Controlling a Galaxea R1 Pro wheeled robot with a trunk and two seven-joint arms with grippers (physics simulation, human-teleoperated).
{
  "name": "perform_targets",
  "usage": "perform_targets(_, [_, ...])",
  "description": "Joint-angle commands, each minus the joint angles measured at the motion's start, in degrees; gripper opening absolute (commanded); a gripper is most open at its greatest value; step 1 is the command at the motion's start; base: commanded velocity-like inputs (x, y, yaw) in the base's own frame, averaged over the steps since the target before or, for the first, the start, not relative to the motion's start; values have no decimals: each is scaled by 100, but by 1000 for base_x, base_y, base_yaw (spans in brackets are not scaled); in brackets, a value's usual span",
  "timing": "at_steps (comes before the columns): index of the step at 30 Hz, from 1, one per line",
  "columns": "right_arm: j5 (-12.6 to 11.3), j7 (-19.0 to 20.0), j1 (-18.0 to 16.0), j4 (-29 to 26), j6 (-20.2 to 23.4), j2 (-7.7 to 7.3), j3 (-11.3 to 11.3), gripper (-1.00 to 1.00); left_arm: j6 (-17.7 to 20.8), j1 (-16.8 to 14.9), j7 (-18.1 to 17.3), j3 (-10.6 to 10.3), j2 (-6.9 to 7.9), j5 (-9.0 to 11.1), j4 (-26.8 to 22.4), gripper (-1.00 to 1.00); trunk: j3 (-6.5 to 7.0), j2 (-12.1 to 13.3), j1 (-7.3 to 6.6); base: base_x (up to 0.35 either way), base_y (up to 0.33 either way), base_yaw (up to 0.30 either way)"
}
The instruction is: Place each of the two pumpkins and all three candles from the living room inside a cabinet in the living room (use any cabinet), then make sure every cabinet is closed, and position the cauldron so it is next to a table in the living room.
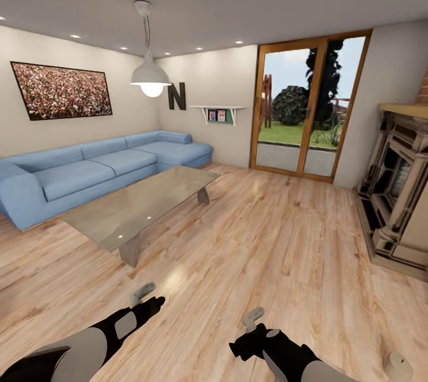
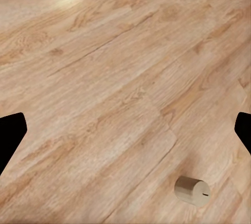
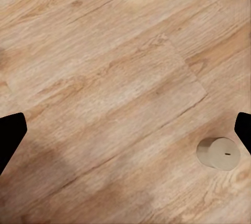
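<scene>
Overhead only: table (image 1: 142, 207), sofa (image 1: 89, 168).

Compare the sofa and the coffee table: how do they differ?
The sofa is blue, padded and L-shaped, set against the walls; the coffee table is a flat, grey-brown rectangle, standing out in the room. The sofa's surface looks matte, while the table top is glossy and reflects the ceiling lights. Both are low, long and stand on the wooden floor.

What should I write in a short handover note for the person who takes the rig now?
Left gripper: open, empty, over the wooden floor.
Right gripper: open, empty.
One candle stands on the floor by the right arm; also seen at and.
Coffee table ahead-left, before the blue sofa.
Done: nothing visible.
Left: all of it; candle first, probably.
</scene>
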Motion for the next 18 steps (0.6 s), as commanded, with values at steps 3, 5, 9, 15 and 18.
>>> perform_targets(3, [-45, 7, -4, -8, 30, -3, 35, 100, 13, -7, -28, 44, 2, 19, 8, 100, -3, -4, 0, 2, -1, 32])
perform_targets(5, [-45, 4, -4, -8, 31, -3, 35, 100, 15, -6, -28, 44, 2, 19, 8, 100, 8, -4, 0, 0, 0, 112])
perform_targets(9, [-45, -4, -4, -8, 31, -3, 36, 100, 13, -7, -28, 44, 2, 19, 8, 100, 36, -4, 0, 0, 0, 120])
perform_targets(15, [-45, 0, -4, -8, 29, -3, 36, 100, 13, -6, -24, 44, 2, 19, 8, 100, 84, -4, 0, 18, -11, 122])
perform_targets(18, [-45, 5, -4, -8, 30, -3, 36, 100, 13, -6, -27, 44, 7, 19, 8, 100, 98, -4, 0, 200, -92, 82])
